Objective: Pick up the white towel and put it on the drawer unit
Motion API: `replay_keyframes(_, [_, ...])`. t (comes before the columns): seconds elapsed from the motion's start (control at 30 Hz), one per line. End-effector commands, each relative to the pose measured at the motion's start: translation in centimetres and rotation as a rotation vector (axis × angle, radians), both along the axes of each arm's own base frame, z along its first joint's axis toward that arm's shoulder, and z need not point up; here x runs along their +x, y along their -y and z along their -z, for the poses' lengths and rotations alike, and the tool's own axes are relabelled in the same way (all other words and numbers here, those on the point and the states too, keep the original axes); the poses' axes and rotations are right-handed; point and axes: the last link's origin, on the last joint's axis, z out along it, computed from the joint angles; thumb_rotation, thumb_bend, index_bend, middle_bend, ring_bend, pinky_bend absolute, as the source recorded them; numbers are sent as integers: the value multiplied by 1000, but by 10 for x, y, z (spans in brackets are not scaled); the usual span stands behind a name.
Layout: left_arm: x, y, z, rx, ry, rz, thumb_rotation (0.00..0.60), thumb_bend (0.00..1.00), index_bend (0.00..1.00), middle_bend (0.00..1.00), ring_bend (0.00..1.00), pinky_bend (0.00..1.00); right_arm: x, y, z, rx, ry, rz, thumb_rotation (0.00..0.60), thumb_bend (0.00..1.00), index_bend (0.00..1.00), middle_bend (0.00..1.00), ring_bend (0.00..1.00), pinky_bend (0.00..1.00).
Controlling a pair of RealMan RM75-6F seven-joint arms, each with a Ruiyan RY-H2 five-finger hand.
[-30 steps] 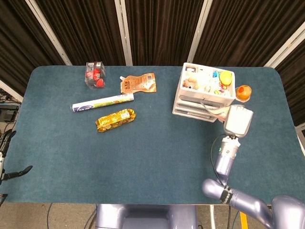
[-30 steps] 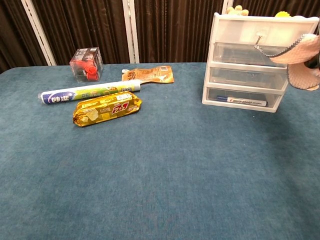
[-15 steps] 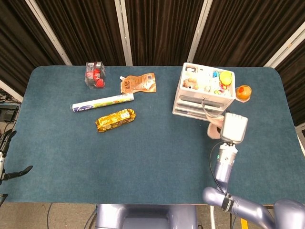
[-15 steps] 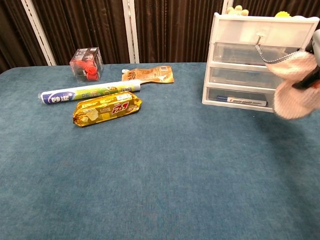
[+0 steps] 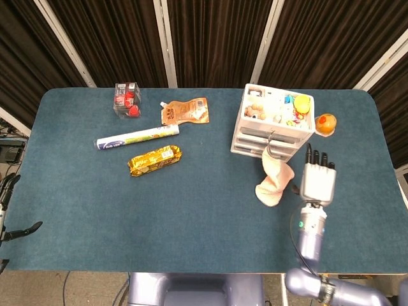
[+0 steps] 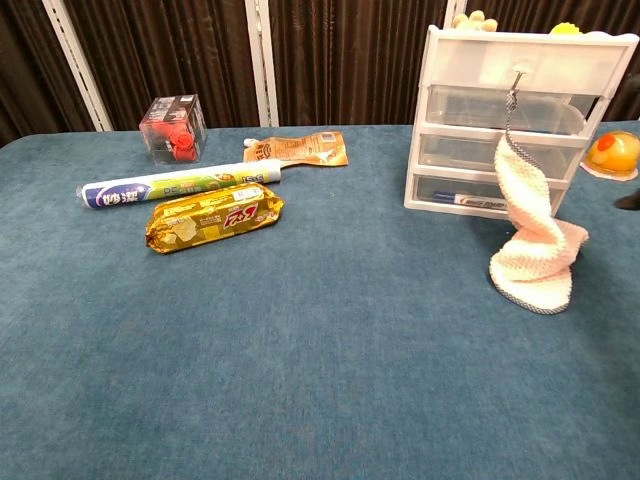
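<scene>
The white knit towel (image 6: 535, 250) with a grey edge hangs by its loop from the top drawer's handle on the white drawer unit (image 6: 470, 60). Its lower part is bunched on the table in front of the unit. In the head view the towel (image 5: 273, 178) lies just left of my right hand (image 5: 317, 182), which holds nothing and has its fingers stretched toward the unit (image 5: 255, 137). My left hand (image 5: 9, 207) shows only partly, off the table's left edge, with its fingers apart and nothing in them.
Small toys fill the tray on top of the drawer unit. An orange and yellow toy (image 6: 613, 154) sits right of the unit. On the left lie a gold snack pack (image 6: 214, 217), a tube (image 6: 180, 183), a brown pouch (image 6: 297, 149) and a clear box (image 6: 173, 128).
My right hand pulled the towel away from the drawer unit, then let go. The towel dropped and now hangs from the drawer handle. The hand drew back toward the near right.
</scene>
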Motion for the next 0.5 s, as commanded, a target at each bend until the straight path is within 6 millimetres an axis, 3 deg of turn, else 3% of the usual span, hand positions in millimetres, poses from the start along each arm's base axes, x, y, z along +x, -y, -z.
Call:
replay_keyframes(0.03, [-2,3,2,-17,-45,3,600,5,0,0,0,0,-36,-47,-40,85,31,30,600,0,0,15,0,112])
replay_keyframes(0.3, [-4,7,5,-3,-220,49,600,0,0,0,0,0,-70,-99,-63,155,299,-72,600,0,0,0,0,45])
replay_keyframes(0.5, [-2,15,10,24,-273,77,600,0,0,0,0,0,-79,-120,-73,186,333,-178,600,0,0,0,0,40])
